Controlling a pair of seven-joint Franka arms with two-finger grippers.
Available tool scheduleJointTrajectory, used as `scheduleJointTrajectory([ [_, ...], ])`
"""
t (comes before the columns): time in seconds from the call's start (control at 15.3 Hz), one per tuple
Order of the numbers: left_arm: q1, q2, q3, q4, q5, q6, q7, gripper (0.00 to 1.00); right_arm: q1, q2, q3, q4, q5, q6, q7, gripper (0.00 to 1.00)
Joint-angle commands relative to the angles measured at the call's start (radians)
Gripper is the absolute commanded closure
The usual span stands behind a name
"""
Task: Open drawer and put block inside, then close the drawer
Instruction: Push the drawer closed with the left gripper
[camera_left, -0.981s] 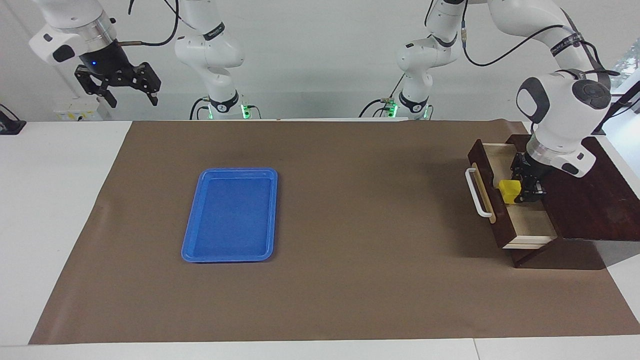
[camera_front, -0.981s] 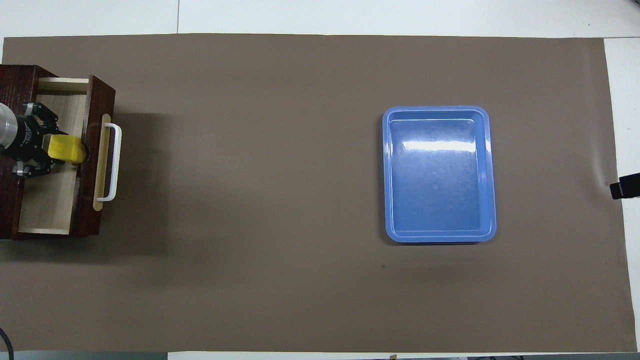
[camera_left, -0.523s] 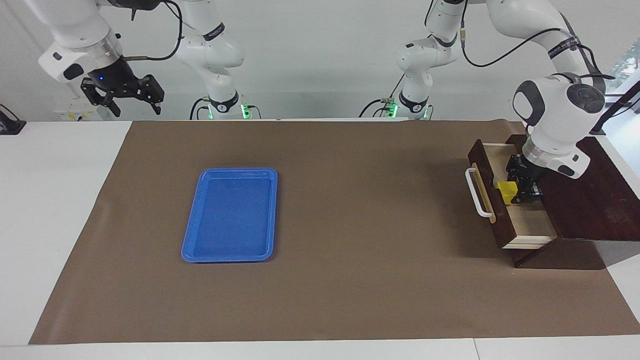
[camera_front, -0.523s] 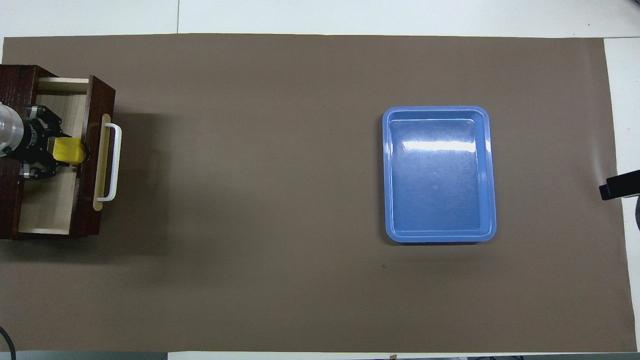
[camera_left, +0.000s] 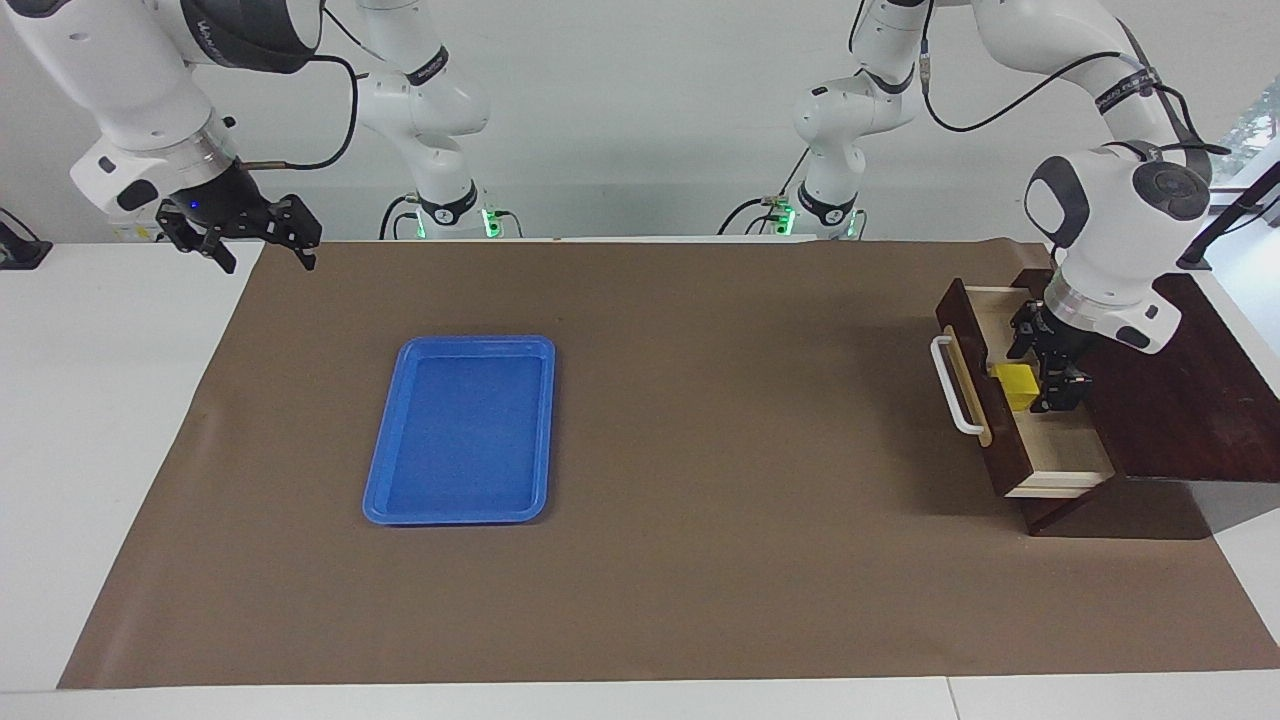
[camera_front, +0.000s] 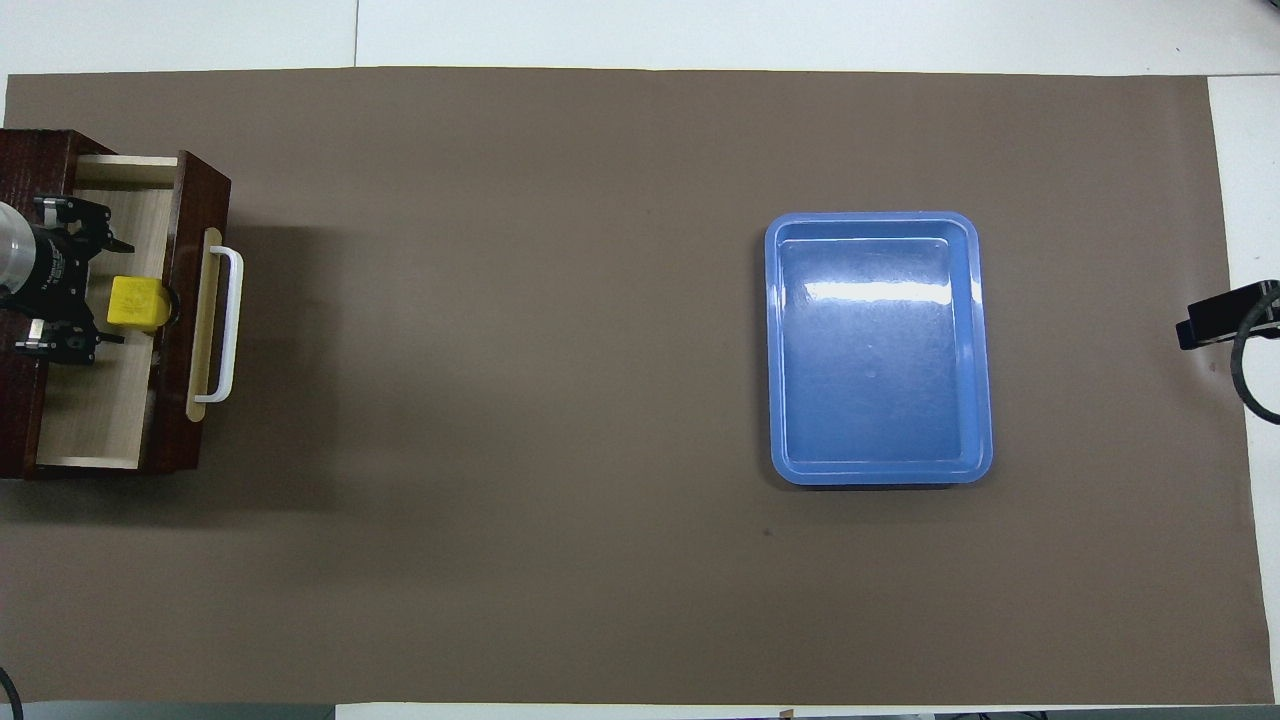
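**Inspector A:** Overhead view: the drawer (camera_front: 100, 310) stands pulled out of its dark wooden box (camera_left: 1180, 400) at the left arm's end of the table. The block (camera_front: 135, 302) lies inside on the pale wood floor, just inside the drawer front.

**Inspector B:** Confirmed. The left gripper (camera_front: 72, 280) sits in the drawer opening with its jaws spread wide, one finger to each side of the block and clear of it.

**Inspector A:** And the right arm?

**Inspector B:** It waits. The right gripper (camera_left: 262, 240) hangs with jaws spread over the edge of the brown mat (camera_left: 700, 500) at the right arm's end.

**Inspector A:** The blue tray (camera_left: 460, 430) lies flat on the mat, well apart from the drawer.
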Motion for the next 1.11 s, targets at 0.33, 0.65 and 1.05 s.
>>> scheduleJointTrajectory([
  [0.33, -0.169, -0.038, 0.001, 0.010, 0.003, -0.086, -0.095, 0.00, -0.005, -0.004, -0.002, -0.001, 0.009, 0.012, 0.015, 0.00],
  [0.65, -0.180, -0.044, 0.001, -0.082, 0.047, -0.019, -0.106, 0.00, -0.005, -0.004, -0.002, -0.001, 0.007, 0.009, 0.015, 0.00],
  [1.05, -0.165, -0.041, 0.001, -0.112, 0.133, 0.029, -0.096, 0.00, -0.002, -0.005, -0.002, -0.001, 0.010, 0.009, 0.018, 0.00],
])
